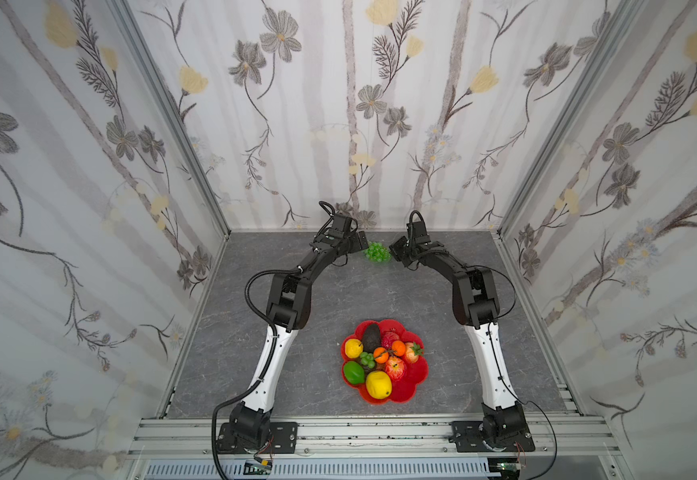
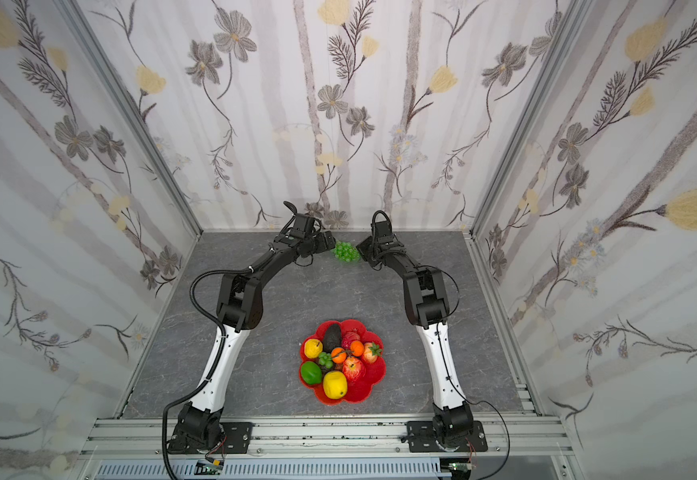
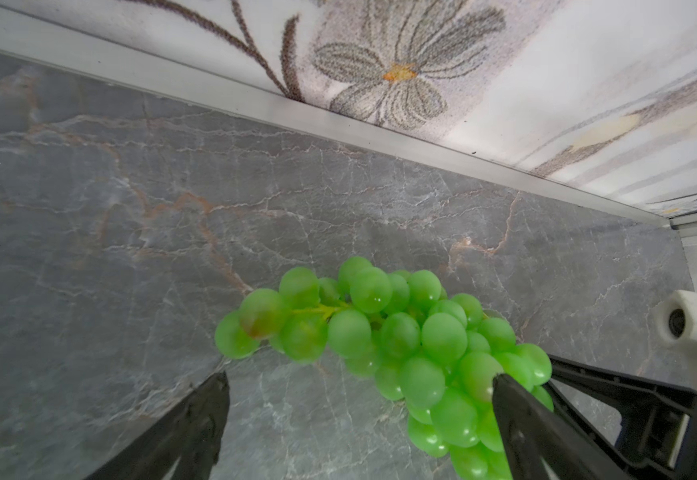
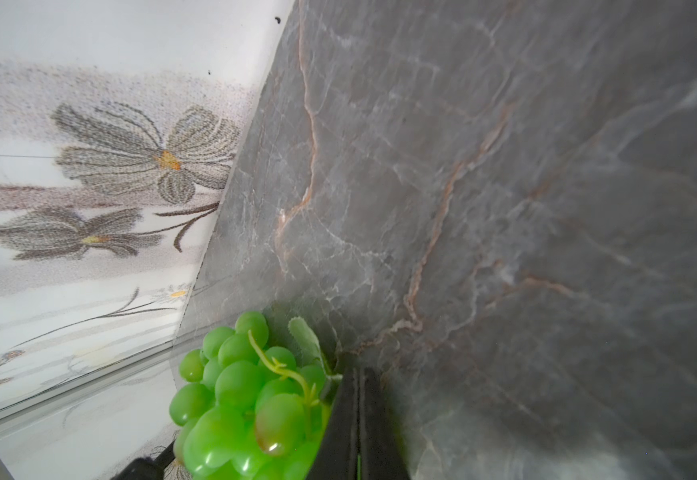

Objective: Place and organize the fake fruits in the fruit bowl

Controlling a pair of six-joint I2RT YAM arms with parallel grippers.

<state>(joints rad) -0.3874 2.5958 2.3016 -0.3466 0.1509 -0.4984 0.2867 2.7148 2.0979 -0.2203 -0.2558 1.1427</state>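
A green grape bunch (image 1: 377, 252) (image 2: 346, 252) lies at the far middle of the table, between my two grippers. My left gripper (image 1: 362, 242) (image 3: 359, 390) is open, and the grape bunch (image 3: 401, 340) lies just beyond its fingers (image 3: 517, 419). My right gripper (image 1: 395, 249) (image 4: 358, 374) is shut beside the grape bunch (image 4: 238, 390), with a thin green strip of it pinched between the fingers. Near the front, the red fruit bowl (image 1: 415, 382) (image 2: 369, 384) holds a lemon (image 1: 378, 384), lime (image 1: 353, 372), apple (image 1: 396, 368), avocado (image 1: 371, 337) and more fruits.
The back wall and its metal rail (image 3: 338, 124) run close behind the grapes. The flowered side walls (image 1: 89, 208) box in the grey marble table (image 1: 359, 299). Both arm bases (image 1: 255, 428) stand on the aluminium rail at the front.
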